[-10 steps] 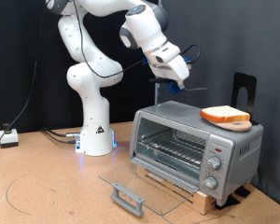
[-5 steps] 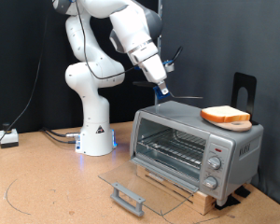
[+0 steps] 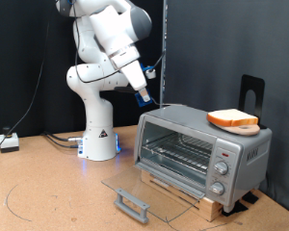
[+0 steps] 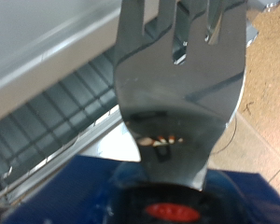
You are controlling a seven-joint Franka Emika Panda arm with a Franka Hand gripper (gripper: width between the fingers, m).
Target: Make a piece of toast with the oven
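Swung leftward off the oven (image 3: 202, 149) top, the gripper (image 3: 143, 96) now hangs above brown tabletop (image 3: 48, 188), gripping a metal spatula (image 4: 182, 84). Toast (image 3: 232, 119) sits atop the open-doored oven.

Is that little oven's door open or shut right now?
Open. The oven has its glass door dropped flat in front, handle outward, and the wire rack inside is exposed. The toast sits on its roof.

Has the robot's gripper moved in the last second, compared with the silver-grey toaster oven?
Yes. The gripper has swung toward the exterior view's left and lower: it was over the silver-grey toaster oven near the tan bread slice, and now hangs past the oven's left end.
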